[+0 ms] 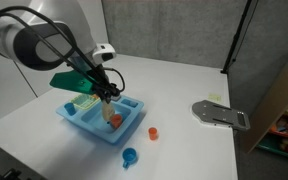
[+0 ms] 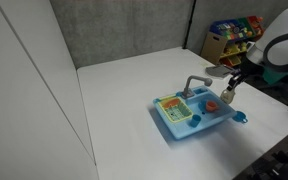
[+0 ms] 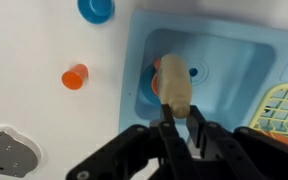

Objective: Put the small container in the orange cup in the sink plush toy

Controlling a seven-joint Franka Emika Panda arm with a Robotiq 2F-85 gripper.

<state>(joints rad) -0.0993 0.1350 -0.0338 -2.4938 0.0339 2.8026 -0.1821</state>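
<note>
The claw (image 3: 181, 112) is pinched narrowly on the container (image 3: 172, 75), which sticks out past its tips, long axis in line with the fingers. The orange cup (image 3: 148, 82) sits directly beyond that far end, in the sink (image 3: 239, 60). Whether they touch, I can't tell.

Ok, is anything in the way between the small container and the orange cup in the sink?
Nothing visible does. The fingers hold the small container over the sink basin, just above the orange cup; no other item lies between them.
</note>
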